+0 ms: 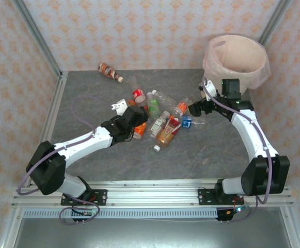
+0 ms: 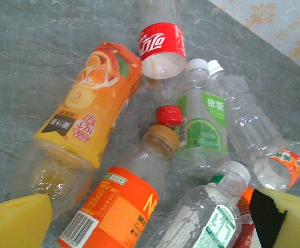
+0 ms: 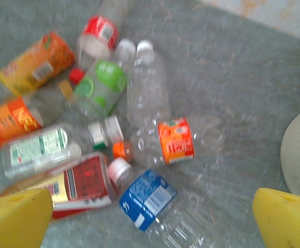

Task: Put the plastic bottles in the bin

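While left pincer [image 2: 152, 221] and right pincer [image 3: 152, 219] gape empty, bottles [image 1: 163, 123] lie outside the bin [image 1: 213, 51].

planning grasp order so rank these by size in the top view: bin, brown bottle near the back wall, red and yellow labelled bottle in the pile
1. bin, far the largest
2. red and yellow labelled bottle and brown bottle: look about alike, not ranked
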